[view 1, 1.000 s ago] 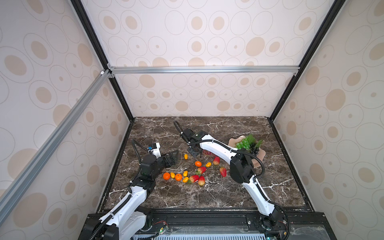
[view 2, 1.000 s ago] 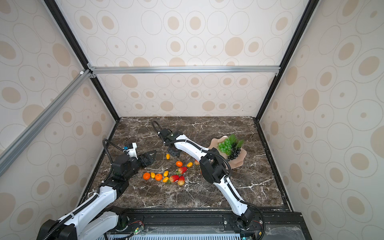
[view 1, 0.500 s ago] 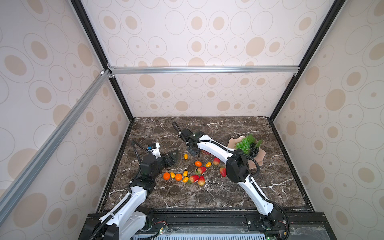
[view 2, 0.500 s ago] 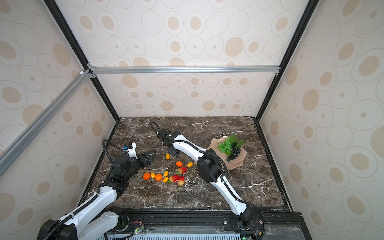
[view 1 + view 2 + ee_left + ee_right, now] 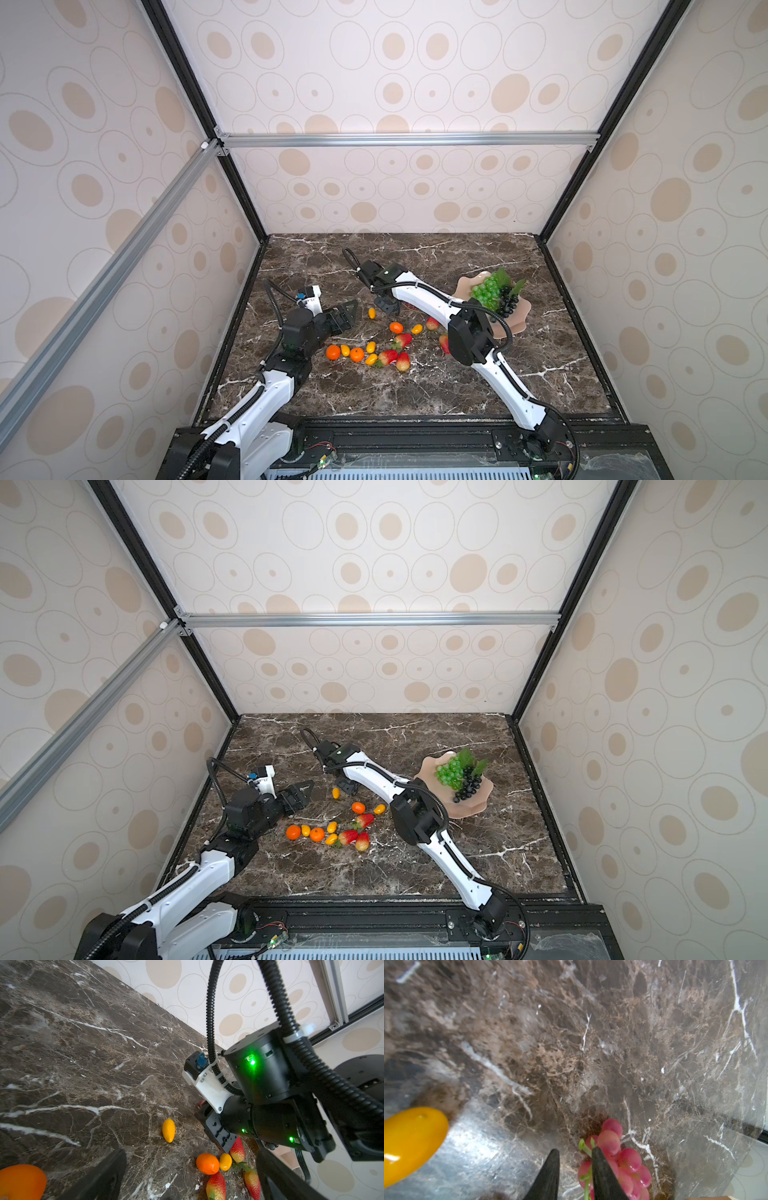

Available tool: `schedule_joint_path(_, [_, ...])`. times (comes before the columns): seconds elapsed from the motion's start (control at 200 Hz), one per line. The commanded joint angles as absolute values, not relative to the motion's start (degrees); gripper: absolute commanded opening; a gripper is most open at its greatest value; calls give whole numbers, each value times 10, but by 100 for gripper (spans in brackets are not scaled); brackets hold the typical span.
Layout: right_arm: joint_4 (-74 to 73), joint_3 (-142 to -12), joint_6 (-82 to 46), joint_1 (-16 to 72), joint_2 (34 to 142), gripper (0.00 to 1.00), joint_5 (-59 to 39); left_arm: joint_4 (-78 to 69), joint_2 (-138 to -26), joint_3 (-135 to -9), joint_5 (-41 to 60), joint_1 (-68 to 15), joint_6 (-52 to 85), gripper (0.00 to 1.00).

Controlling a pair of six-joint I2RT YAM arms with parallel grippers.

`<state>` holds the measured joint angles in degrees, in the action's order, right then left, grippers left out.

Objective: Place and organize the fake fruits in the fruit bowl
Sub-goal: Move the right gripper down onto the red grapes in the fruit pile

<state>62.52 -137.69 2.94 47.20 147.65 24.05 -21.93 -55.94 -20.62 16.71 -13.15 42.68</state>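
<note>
The pale pink fruit bowl (image 5: 517, 326) (image 5: 471, 808) stands at the right, with a green grape bunch (image 5: 486, 291) and a dark grape bunch (image 5: 505, 305) in it. Oranges (image 5: 332, 352), strawberries (image 5: 388, 356) and yellow oval fruits (image 5: 371, 313) lie loose mid-table. My right gripper (image 5: 386, 307) (image 5: 575, 1159) is low over the table, its jaws a narrow gap apart with the stem and edge of a red grape bunch showing between them. The rest of the bunch (image 5: 623, 1159) lies against the outer side of one finger. My left gripper (image 5: 347, 311) (image 5: 191, 1153) hangs wide open, holding nothing, left of the yellow oval fruit (image 5: 168, 1133).
The dark marble table (image 5: 415, 386) is enclosed by patterned walls with black posts at the corners. The right arm (image 5: 469, 340) stretches across the middle above the loose fruits. In the left wrist view the right arm's wrist (image 5: 259, 1076) fills the space beside the strawberries (image 5: 236, 1150).
The right arm's elbow has swung slightly left while its gripper stays low by the red grapes. The left arm and the fruits have not moved.
</note>
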Motion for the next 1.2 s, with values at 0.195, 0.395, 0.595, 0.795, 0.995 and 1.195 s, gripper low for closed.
schedule_joint_path(0.195, [647, -1391, 38, 475, 1491, 23, 255, -239, -557, -212, 174, -126, 433, 98])
schedule_joint_path(0.395, [647, -1389, 35, 475, 1489, 19, 257, -237, -553, -209, 173, -125, 433, 98])
schedule_joint_path(0.595, [646, -1387, 36, 475, 1485, 13, 260, -237, -553, -208, 174, -126, 432, 98])
schedule_joint_path(0.795, [643, -1383, 38, 475, 1479, 10, 265, -236, -550, -205, 173, -126, 432, 98])
schedule_joint_path(0.995, [639, -1381, 32, 475, 1468, 6, 266, -237, -553, -206, 174, -126, 428, 98])
schedule_joint_path(1.195, [636, -1377, 26, 475, 1444, 2, 262, -233, -555, -212, 175, -125, 418, 98])
